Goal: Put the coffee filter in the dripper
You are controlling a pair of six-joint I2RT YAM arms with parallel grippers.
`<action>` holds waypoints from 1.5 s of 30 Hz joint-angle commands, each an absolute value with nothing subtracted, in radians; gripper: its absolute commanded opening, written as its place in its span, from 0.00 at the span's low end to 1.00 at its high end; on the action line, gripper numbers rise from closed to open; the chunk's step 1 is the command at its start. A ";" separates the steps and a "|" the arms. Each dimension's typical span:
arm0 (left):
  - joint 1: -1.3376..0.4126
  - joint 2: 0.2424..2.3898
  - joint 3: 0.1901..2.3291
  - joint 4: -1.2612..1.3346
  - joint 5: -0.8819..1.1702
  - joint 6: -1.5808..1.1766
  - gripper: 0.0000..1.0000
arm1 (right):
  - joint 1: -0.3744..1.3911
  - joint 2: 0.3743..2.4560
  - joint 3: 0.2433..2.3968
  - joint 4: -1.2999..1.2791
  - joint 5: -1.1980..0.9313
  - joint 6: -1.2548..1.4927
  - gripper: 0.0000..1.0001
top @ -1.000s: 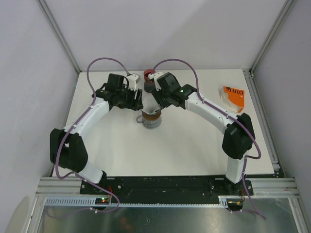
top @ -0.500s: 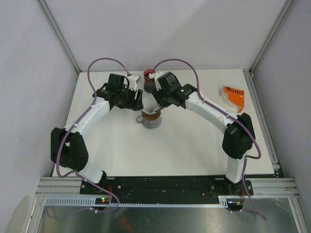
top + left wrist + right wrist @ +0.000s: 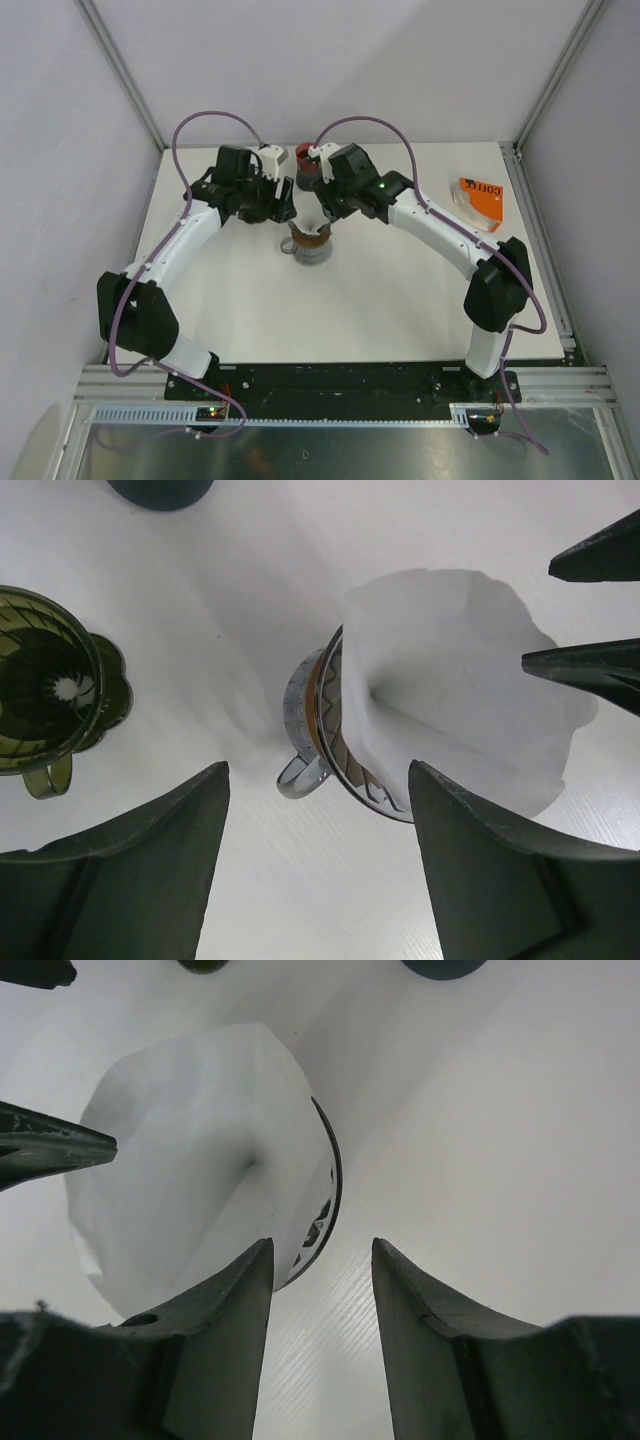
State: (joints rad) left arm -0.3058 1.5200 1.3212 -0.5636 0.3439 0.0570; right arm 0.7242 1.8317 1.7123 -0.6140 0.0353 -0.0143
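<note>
- Paper coffee filter (image 3: pixel 450 680) is sitting in the handled dripper (image 3: pixel 322 730) mid-counter (image 3: pixel 400 300). In the left wrist view it is bulging past the rim toward 3 o'clock, not lying snug against the wall.
- Left hand (image 3: pixel 318 780) is hovering above with fingers spread wide, gripping nothing; right hand (image 3: pixel 322 1250) is hanging at a narrower gap, also empty.
- Risk, as I am judging it: the paper is standing proud and lopsided, so a brushing fingertip could be dragging it out or tipping the dripper.
- A second, green dripper (image 3: pixel 50 690) is standing at 9 o'clock.
- Orange packet (image 3: pixel 480 195), at 2 o'clock from above, is showing "COFFEE"; no other writing is showing.
</note>
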 commanded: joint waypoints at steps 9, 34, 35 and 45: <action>-0.311 1.472 1.394 -0.569 0.349 0.095 0.78 | 0.714 1.748 1.777 -0.592 0.011 -0.003 0.50; -0.223 1.767 1.794 -0.575 0.222 0.023 0.78 | 0.539 1.479 1.530 -0.426 -0.074 0.082 0.51; -0.223 1.804 1.823 -0.575 0.227 0.015 0.78 | 0.529 1.470 1.515 -0.421 -0.078 0.084 0.51; -0.222 2.186 2.268 -0.574 0.241 -0.136 0.78 | 0.488 1.457 1.443 -0.479 -0.025 0.076 0.51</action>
